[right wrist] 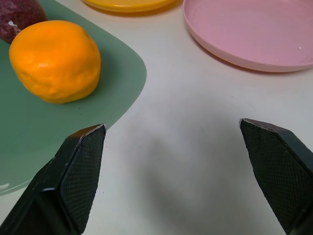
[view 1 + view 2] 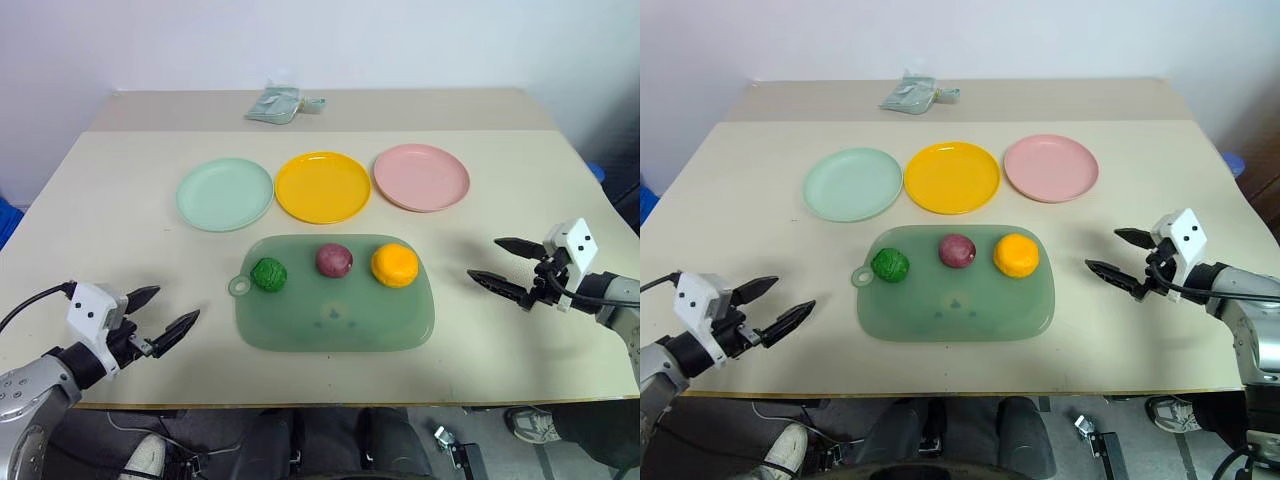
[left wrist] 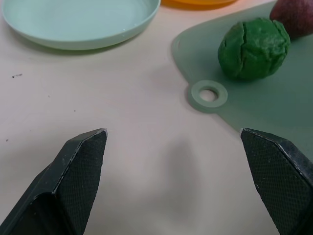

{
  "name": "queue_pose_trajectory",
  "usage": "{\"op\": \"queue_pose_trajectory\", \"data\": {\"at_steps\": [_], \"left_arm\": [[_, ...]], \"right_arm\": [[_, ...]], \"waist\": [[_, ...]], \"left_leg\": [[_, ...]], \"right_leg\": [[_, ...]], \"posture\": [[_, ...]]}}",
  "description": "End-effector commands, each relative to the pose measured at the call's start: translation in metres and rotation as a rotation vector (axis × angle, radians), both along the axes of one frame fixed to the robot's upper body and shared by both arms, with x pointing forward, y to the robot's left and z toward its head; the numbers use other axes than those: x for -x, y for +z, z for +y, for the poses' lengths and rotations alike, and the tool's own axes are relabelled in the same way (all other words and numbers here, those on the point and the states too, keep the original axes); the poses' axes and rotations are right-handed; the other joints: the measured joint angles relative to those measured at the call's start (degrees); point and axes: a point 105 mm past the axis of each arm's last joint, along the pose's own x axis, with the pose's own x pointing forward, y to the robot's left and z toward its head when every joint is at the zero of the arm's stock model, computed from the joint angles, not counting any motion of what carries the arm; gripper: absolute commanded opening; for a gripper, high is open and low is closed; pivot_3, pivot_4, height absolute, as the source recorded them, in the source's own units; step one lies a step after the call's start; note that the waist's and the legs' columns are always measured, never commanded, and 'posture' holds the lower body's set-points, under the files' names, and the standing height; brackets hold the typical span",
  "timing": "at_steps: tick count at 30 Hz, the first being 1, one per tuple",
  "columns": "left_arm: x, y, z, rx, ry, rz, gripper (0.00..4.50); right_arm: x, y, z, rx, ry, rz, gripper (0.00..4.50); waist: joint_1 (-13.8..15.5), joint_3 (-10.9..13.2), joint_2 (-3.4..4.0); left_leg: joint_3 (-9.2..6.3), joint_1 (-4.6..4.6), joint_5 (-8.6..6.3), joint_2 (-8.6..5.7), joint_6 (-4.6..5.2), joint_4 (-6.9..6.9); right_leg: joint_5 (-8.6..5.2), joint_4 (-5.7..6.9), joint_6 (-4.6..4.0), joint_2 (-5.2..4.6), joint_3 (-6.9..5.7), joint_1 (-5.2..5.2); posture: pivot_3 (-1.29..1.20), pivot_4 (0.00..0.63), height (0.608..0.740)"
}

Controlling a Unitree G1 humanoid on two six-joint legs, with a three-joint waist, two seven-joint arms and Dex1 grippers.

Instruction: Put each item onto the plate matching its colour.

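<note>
Green item, purple item and orange item are seen along the tray's far edge; plates are unfilled; left gripper and right gripper are spread, grasping nothing.

Head stereo downward; wrist views close

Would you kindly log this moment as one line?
items: on tray | plates: empty | left gripper: open | right gripper: open
</note>
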Motion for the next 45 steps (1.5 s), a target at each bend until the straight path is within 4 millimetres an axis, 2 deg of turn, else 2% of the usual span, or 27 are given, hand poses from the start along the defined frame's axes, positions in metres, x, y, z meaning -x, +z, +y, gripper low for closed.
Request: {"op": "queue_pose_trajectory", "data": {"at_steps": [1, 8, 14, 18, 22, 25, 29, 33, 35, 40, 43, 45], "left_arm": [[0.0, 0.01, 0.0, -0.007, 0.013, -0.053, 4.5], [-0.009, 0.015, -0.005, 0.06, 0.039, -0.082, 4.5], [-0.02, 0.016, -0.023, 0.075, -0.01, -0.096, 4.5], [-0.034, 0.017, -0.028, 0.097, -0.057, -0.096, 4.5], [-0.041, 0.027, -0.048, 0.146, -0.202, -0.076, 4.5], [-0.046, 0.025, -0.066, 0.066, -0.324, -0.065, 4.5], [-0.055, 0.019, -0.089, -0.009, -0.46, -0.048, 4.5], [-0.062, 0.013, -0.1, -0.04, -0.526, -0.035, 4.5], [-0.072, 0.004, -0.105, -0.089, -0.535, -0.026, 4.5], [-0.086, -0.001, -0.108, -0.09, -0.524, -0.017, 4.5], [-0.086, -0.002, -0.108, -0.075, -0.528, -0.015, 3.6], [-0.086, -0.003, -0.106, -0.076, -0.518, -0.008, 2.8]], "right_arm": [[-0.009, 0.014, 0.002, 0.016, 0.009, -0.06, 4.47], [-0.027, 0.024, 0.005, 0.001, -0.045, -0.132, 4.47], [-0.032, 0.028, 0.005, 0.003, -0.128, -0.188, 4.47], [-0.02, 0.025, 0.013, -0.017, -0.127, -0.189, 4.47], [-0.001, 0.03, 0.024, -0.054, -0.086, -0.166, 4.47], [0.016, 0.037, 0.039, -0.107, -0.001, -0.121, 4.47], [0.036, 0.035, 0.059, -0.063, 0.12, -0.058, 4.47], [0.047, 0.033, 0.073, -0.045, 0.174, -0.041, 4.47], [0.05, 0.031, 0.08, -0.058, 0.182, -0.045, 4.47], [0.053, 0.025, 0.087, -0.086, 0.17, -0.048, 4.47], [0.056, 0.023, 0.09, -0.098, 0.178, -0.045, 4.5], [0.057, 0.022, 0.092, -0.1, 0.184, -0.046, 4.5]], "waist": [[0.0, 0.0, 0.0], [0.1, 0.0, 0.0], [0.1, 0.0, 0.0], [0.3, 0.0, 0.0], [0.1, 0.0, 0.0], [0.2, 0.0, 0.01], [0.2, 0.0, 0.01], [0.2, 0.0, 0.0], [0.3, 0.0, 0.0], [0.3, 0.0, -0.03], [0.3, 0.0, -0.03], [0.3, 0.0, -0.03]], "left_leg": [[0.0, 0.0, 0.01, 0.0, -0.01, 0.0], [0.0, 0.0, 0.03, -0.01, -0.04, 0.03], [0.01, -0.02, 0.03, -0.03, -0.05, 0.02], [0.0, -0.02, 0.04, -0.03, -0.05, 0.02], [0.0, -0.02, 0.04, -0.04, -0.05, 0.04], [0.0, -0.02, 0.04, -0.04, -0.05, 0.05], [-0.01, -0.02, 0.04, -0.04, -0.04, 0.03], [-0.01, -0.02, 0.03, -0.04, -0.03, 0.04], [-0.01, -0.02, 0.03, -0.04, -0.03, 0.04], [-0.01, -0.03, 0.04, -0.05, -0.02, 0.08], [-0.02, -0.04, 0.04, -0.05, -0.01, 0.08], [-0.02, -0.04, 0.04, -0.05, -0.01, 0.08]], "right_leg": [[0.0, 0.0, 0.0, 0.0, 0.0, -0.01], [0.01, 0.01, 0.01, 0.0, 0.0, 0.0], [0.07, 0.01, 0.13, 0.0, -0.01, 0.0], [0.08, 0.04, 0.15, 0.01, -0.02, 0.0], [0.09, 0.06, 0.17, 0.01, -0.03, 0.01], [0.1, 0.06, 0.17, 0.01, -0.03, 0.01], [0.09, 0.04, 0.17, 0.02, -0.03, 0.01], [0.09, 0.04, 0.17, 0.01, -0.02, 0.01], [0.09, 0.04, 0.17, 0.02, -0.03, -0.01], [0.1, 0.05, 0.19, 0.03, -0.03, 0.0], [0.1, 0.05, 0.19, 0.03, -0.03, 0.0], [0.1, 0.06, 0.19, 0.03, -0.03, 0.0]], "posture": [[0.0, 0.15, 0.74], [0.0, 0.15, 0.74], [0.0, 0.15, 0.74], [0.0, 0.15, 0.74], [0.0, 0.15, 0.74], [0.0, 0.15, 0.74], [0.0, 0.15, 0.74], [0.0, 0.15, 0.74], [0.0, 0.15, 0.74], [0.0, 0.15, 0.74], [0.0, 0.15, 0.74], [0.0, 0.15, 0.74]]}}
